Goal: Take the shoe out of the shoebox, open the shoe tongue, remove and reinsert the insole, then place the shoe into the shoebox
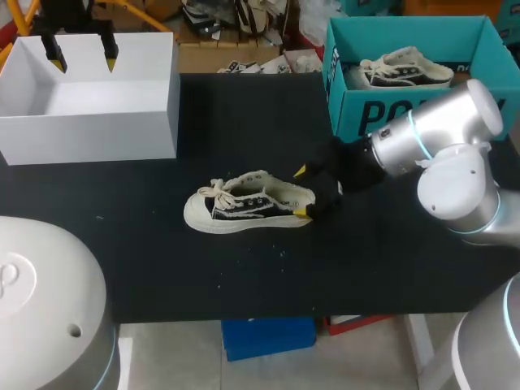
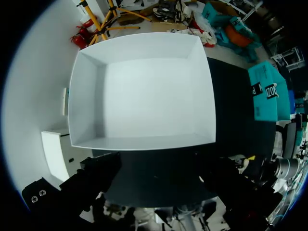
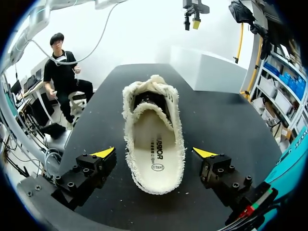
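We list, on the black table (image 1: 244, 276): 1 shoe (image 1: 248, 205), cream w/ dark side panels, upright on its sole near the table's middle, toe toward our left side, heel toward our right arm. Cream laces (image 1: 218, 191) are bunched loose at the front. The right wrist view looks down into the shoe's opening from behind the heel: a pale insole (image 3: 155, 144) lies flat inside, w/ a fringed cream edge all round the collar. Right gripper (image 1: 302, 192): low over the table at the heel, fingers spread wide, one yellow tip on each side of the heel. Both tips are just beside it and neither touches, per the wrist view, so it grips nothing. Left gripper (image 1: 81, 50): far left, hangs above the white box (image 1: 89, 134), fingers apart, yellow tips pointing down, nothing between them. White box: open top, at the table's far left, well apart from the shoe. The left wrist view looks straight down into it; the inside shows bare white floor and walls, and that gripper's dark fingers stand beside one long wall. Teal box (image 1: 357, 114): far right, behind our right arm, open top, holds a 2nd shoe (image 1: 404, 69) of the same sort. That one's toe points toward our left side too.
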